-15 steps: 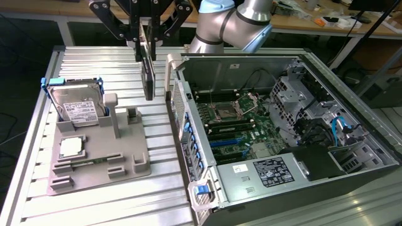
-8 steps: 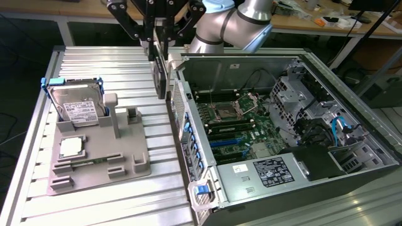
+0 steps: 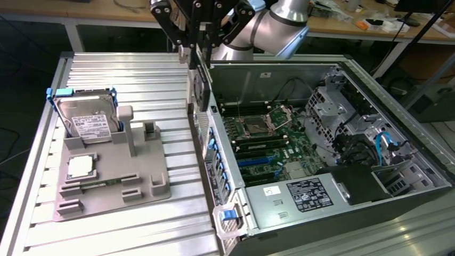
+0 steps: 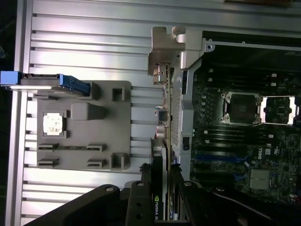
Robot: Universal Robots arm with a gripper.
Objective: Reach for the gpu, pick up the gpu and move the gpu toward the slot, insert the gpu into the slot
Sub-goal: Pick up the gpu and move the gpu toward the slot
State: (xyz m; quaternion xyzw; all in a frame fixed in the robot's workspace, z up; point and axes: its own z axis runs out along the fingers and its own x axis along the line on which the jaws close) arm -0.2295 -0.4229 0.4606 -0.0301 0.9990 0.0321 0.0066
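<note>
My gripper (image 3: 199, 49) hangs at the back of the exterior view, shut on the gpu (image 3: 202, 85). The card is held edge-down, a thin dark slab above the left wall of the open computer case (image 3: 213, 176). In the wrist view the gpu (image 4: 164, 113) runs away from my gripper (image 4: 163, 176), and its silver end bracket (image 4: 165, 44) is at the far end. The slot (image 3: 257, 160) is a blue connector on the green motherboard, below and to the exterior view's right of the card. The slot (image 4: 225, 160) also lies among the blue strips beside the case wall.
A grey fixture (image 3: 114, 178) lies on the ribbed metal table at the exterior view's left, carrying a hard drive with blue clips (image 3: 85, 121) and a small silver CPU chip (image 3: 80, 166). Inside the case are the CPU socket (image 3: 257, 127), cables and a labelled power supply (image 3: 306, 194).
</note>
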